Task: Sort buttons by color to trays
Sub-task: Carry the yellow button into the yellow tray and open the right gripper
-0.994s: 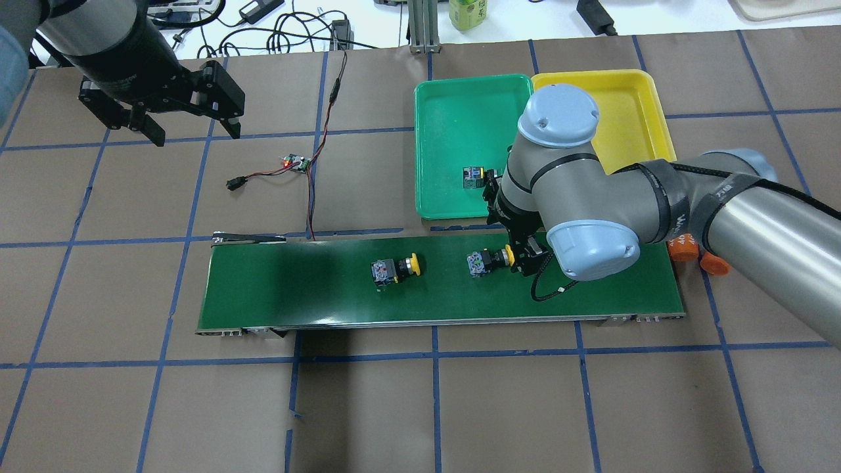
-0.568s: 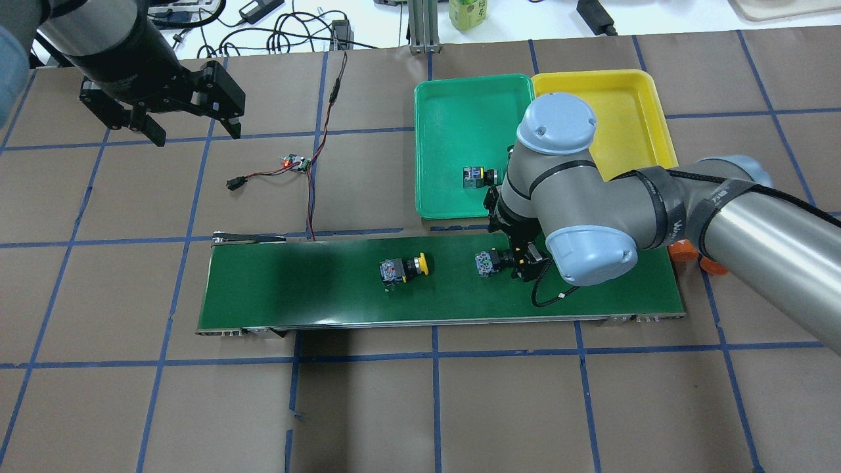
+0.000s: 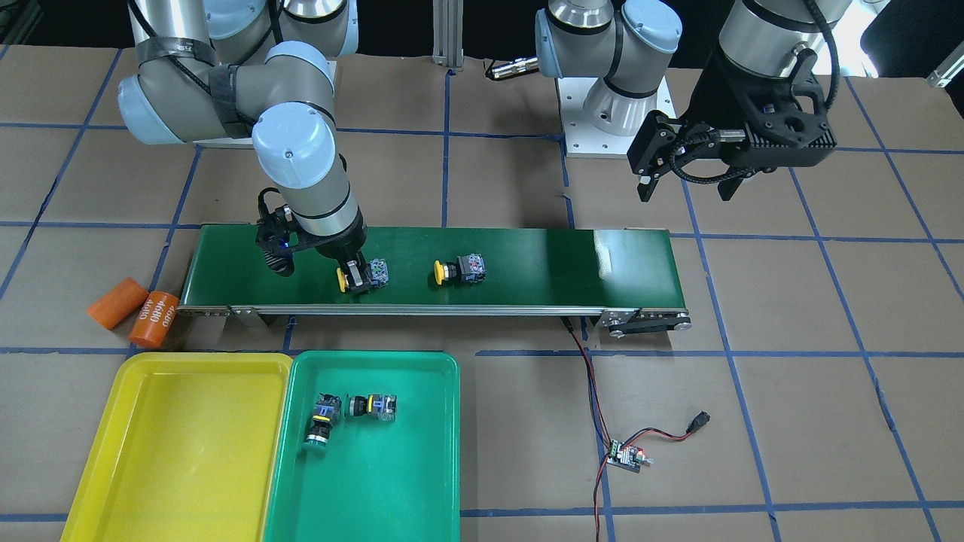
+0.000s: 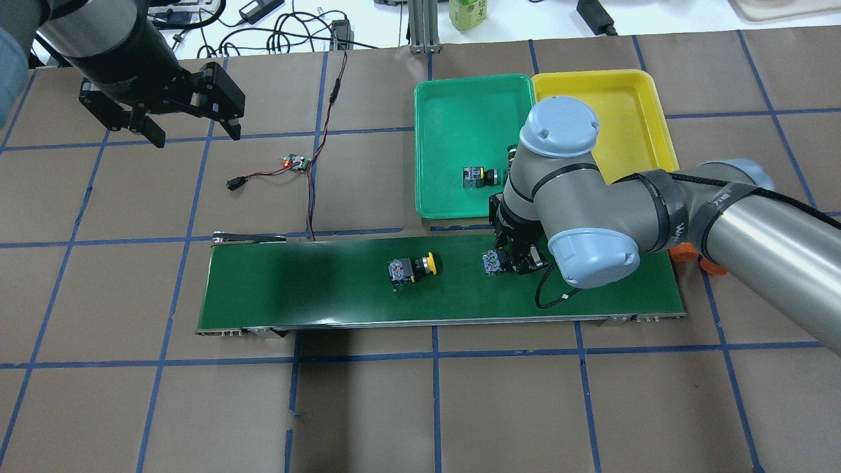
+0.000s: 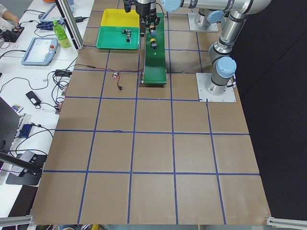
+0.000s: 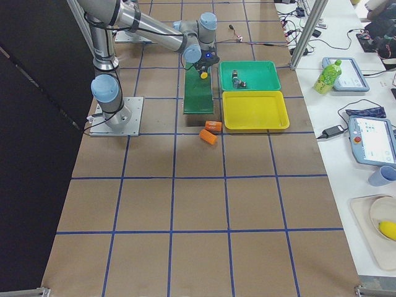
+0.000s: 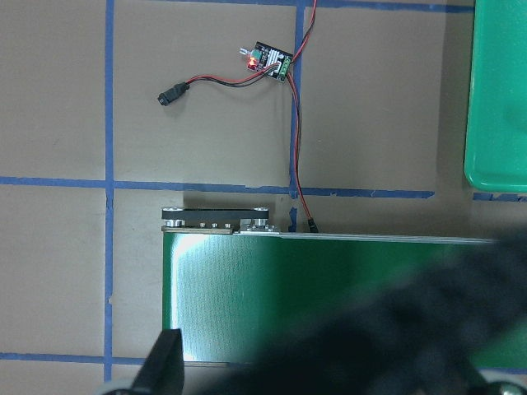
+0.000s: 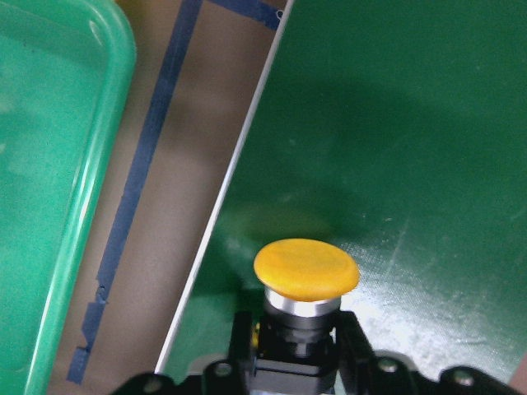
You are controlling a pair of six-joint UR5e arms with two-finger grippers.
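1. Brown-papered table w/ blue tape grid (image 3: 753,301), front view: right gripper (image 3: 354,281) is down on the dark green belt (image 3: 527,260), fingers clamped on a yellow button (image 3: 376,272); the cap pokes out one side. Second yellow button (image 3: 459,269) lies on the belt near that gripper, not touching it. Green tray (image 3: 407,482) sits off the belt near the gripper and holds two buttons (image 3: 320,421) close together; yellow tray (image 3: 173,452) is right beside it. Left gripper (image 3: 685,192) hangs over the table past the belt's far end, fingers wide apart, holding nothing.
2. Overhead: right gripper mostly hidden under its own wrist; the button's body shows just beside the fingers. Left gripper spread wide, well away from the belt.
3. Right wrist cam: fingers (image 8: 356,350) hug the black body on both sides, cap out front, belt underneath.
4. Left wrist cam: one fingertip (image 7: 165,362) sharp, rest a blur; belt end and a circuit board (image 7: 272,58) lie beyond.
5. Side views: too small to judge the jaws.
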